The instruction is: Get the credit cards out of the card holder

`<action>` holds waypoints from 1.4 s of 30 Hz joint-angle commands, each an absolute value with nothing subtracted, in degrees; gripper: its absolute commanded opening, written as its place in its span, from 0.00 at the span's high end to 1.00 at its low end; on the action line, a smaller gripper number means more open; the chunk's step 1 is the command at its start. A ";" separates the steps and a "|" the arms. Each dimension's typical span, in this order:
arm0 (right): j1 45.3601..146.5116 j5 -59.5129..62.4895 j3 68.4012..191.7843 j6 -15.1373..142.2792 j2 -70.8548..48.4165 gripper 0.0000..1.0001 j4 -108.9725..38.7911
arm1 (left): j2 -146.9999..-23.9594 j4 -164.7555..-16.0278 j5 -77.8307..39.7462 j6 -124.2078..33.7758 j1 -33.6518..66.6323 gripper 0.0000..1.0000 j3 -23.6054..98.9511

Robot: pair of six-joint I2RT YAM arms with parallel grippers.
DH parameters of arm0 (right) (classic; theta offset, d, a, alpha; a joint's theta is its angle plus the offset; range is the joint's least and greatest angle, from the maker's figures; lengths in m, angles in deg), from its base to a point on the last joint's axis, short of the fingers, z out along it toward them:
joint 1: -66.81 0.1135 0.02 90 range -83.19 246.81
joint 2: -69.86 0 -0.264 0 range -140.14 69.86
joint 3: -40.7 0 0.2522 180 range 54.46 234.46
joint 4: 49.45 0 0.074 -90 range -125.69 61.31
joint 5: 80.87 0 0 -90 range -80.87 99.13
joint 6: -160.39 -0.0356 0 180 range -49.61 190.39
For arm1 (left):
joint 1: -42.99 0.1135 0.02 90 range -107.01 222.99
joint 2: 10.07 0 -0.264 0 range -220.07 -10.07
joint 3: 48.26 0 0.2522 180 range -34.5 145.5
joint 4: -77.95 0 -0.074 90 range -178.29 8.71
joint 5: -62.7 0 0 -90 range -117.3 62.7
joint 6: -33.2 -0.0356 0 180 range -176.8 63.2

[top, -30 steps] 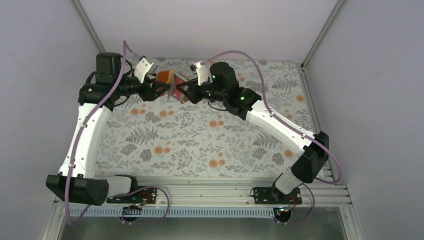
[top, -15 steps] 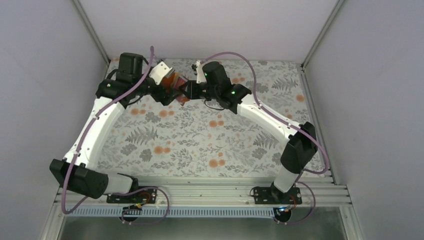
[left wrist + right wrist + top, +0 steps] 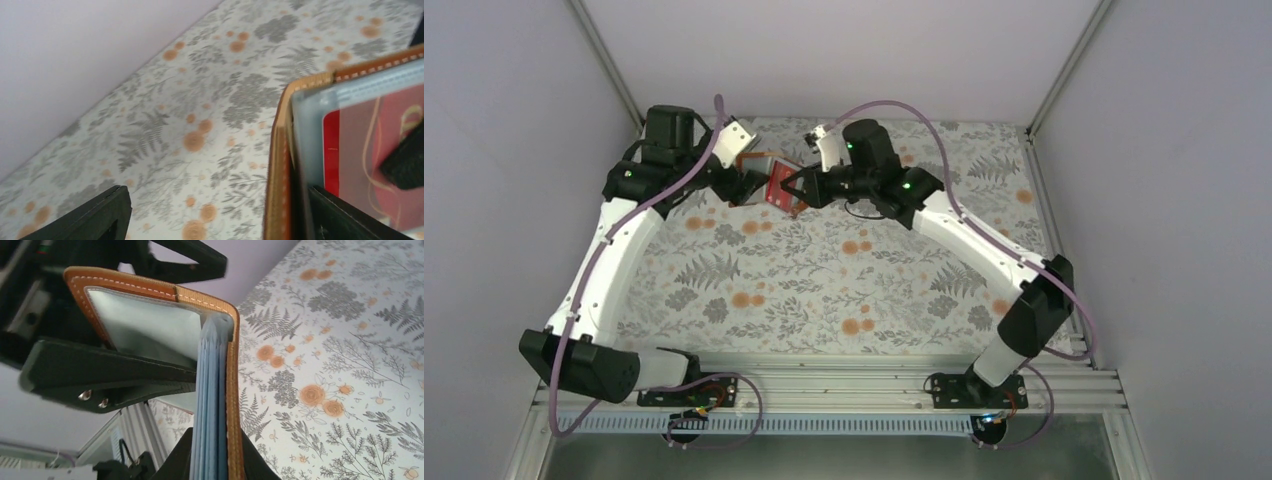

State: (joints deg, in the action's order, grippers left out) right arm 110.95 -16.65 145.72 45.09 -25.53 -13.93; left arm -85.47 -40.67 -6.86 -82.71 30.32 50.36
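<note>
The brown leather card holder (image 3: 757,166) is held open above the far side of the table, between both grippers. My right gripper (image 3: 792,191) is shut on its back cover and the stack of pale grey-blue pockets (image 3: 210,405); in the right wrist view my right gripper (image 3: 217,462) has a finger on each side of them. My left gripper (image 3: 220,220) is open and straddles the front cover (image 3: 140,315), with one finger lying on the cover's inner face. A red card with gold lettering (image 3: 360,145) sits in a clear pocket. The other cards are hidden.
The floral tablecloth (image 3: 844,290) covers the table. Grey walls stand close at the back and both sides, with metal frame posts (image 3: 1064,70) at the far corners. The arms' bases sit on the rail (image 3: 844,385) at the near edge.
The holder has opened wider and the red card's face now shows from above. My left arm has drawn back to the left, and my right gripper has turned with the holder.
</note>
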 commanded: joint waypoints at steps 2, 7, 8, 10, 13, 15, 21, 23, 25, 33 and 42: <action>108.79 -28.60 143.24 58.28 -18.07 0.96 -14.49 | -82.67 -34.49 7.67 -87.62 32.69 0.22 52.72; 108.11 -37.96 140.65 66.14 -15.24 0.96 -12.97 | -81.93 -28.82 19.17 -90.57 33.52 0.44 55.79; 108.12 -39.02 140.72 67.21 -15.09 0.96 -12.39 | -81.82 -27.29 24.47 -92.26 33.48 0.47 55.99; 108.04 -40.24 140.81 68.81 -14.62 0.96 -11.87 | -81.66 -23.53 30.97 -97.61 33.29 0.55 55.32; 108.03 -41.03 140.80 70.16 -13.46 0.96 -12.26 | -81.42 -22.75 34.15 -99.52 33.00 0.83 53.64; 107.99 -40.61 140.41 70.86 -12.83 0.91 -12.29 | -81.38 -24.18 33.51 -97.35 33.05 0.97 53.48; 106.11 -36.60 132.07 66.52 -9.30 0.55 -20.40 | -81.63 -25.99 35.95 -93.55 33.29 0.98 55.78; 105.79 -38.13 129.95 64.77 -8.54 0.53 -22.99 | -81.63 -25.64 36.92 -93.77 33.35 0.98 56.02; 105.68 -38.94 129.02 64.11 -8.08 0.53 -24.22 | -81.55 -25.70 36.81 -93.75 33.49 0.98 55.82; 105.55 -39.68 128.06 62.66 -7.07 0.70 -26.77 | -81.31 -26.37 35.88 -93.09 33.56 0.98 54.26; 105.49 -40.75 128.64 62.69 -7.29 0.96 -26.56 | -81.18 -27.05 33.78 -91.81 34.08 0.97 54.20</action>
State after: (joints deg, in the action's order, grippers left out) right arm 105.97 -40.41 128.28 62.66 -8.22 -25.21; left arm -81.71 -25.90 32.88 -92.32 33.56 54.10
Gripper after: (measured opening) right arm 0.121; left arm 0.030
